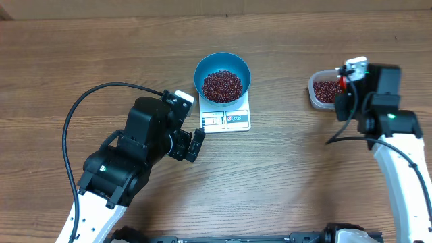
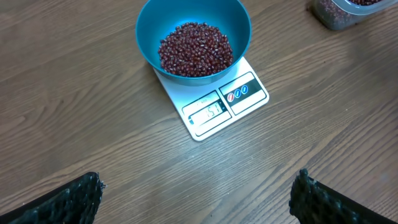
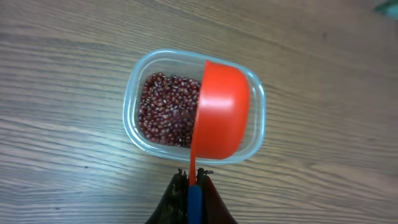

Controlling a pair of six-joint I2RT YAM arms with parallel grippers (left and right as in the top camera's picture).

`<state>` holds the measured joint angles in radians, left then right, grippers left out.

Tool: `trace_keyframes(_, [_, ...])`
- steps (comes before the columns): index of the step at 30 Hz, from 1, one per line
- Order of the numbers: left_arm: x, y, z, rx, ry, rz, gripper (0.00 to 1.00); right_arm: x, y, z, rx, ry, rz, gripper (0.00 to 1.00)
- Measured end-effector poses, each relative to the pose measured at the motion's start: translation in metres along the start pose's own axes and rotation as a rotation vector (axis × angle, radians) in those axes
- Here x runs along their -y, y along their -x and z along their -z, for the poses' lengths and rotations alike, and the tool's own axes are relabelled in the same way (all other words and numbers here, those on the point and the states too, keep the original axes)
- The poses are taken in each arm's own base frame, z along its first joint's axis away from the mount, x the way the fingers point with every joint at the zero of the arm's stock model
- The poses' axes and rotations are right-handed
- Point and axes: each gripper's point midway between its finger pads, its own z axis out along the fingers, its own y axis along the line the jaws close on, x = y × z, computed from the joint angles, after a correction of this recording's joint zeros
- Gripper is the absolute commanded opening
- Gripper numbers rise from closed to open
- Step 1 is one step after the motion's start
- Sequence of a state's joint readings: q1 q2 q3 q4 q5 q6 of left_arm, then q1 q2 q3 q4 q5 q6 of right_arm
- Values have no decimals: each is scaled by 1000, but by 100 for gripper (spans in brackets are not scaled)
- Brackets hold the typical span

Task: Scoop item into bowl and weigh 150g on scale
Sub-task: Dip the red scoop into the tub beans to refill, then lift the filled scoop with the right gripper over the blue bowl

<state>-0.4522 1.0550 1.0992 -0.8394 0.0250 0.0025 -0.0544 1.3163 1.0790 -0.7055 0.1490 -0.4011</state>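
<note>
While R gripper clamps scoop over tub | L gripper spread wide — just off scale edge

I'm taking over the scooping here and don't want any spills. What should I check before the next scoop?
1. The bowl rests upright on the scale: ok.
2. The right gripper is shut on the scoop: ok.
3. The scoop hangs above the container, which holds beans: ok.
4. The left gripper is open, empty, apart from the scale: ok.
5. The display reading versus target: cannot tell, digits blurred.
</note>
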Motion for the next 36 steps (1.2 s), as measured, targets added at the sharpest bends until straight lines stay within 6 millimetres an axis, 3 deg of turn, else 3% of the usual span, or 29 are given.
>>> trace_keyframes(8, [0, 0, 0, 0, 0, 0, 100, 9, -12, -14, -93, -117, 22, 3])
trace_keyframes(12, [0, 0, 0, 0, 0, 0, 100, 2, -10, -15, -81, -77, 2, 3])
trace_keyframes(16, [0, 0, 0, 0, 0, 0, 100, -23, 1, -14, -31, 39, 4, 4])
trace_keyframes(19, [0, 0, 0, 0, 0, 0, 100, -48, 27, -2, 83, 120, 28, 4])
trace_keyframes(23, [0, 0, 0, 0, 0, 0, 99, -83, 71, 37, 294, 211, 82, 4])
trace_keyframes(28, [0, 0, 0, 0, 0, 0, 99, -133, 98, 77, 443, 326, 154, 3])
trace_keyframes(31, [0, 0, 0, 0, 0, 0, 100, -160, 101, 80, 451, 393, 145, 3])
trace_keyframes(36, [0, 0, 0, -1, 0, 0, 99, -189, 93, 62, 349, 468, 85, 4])
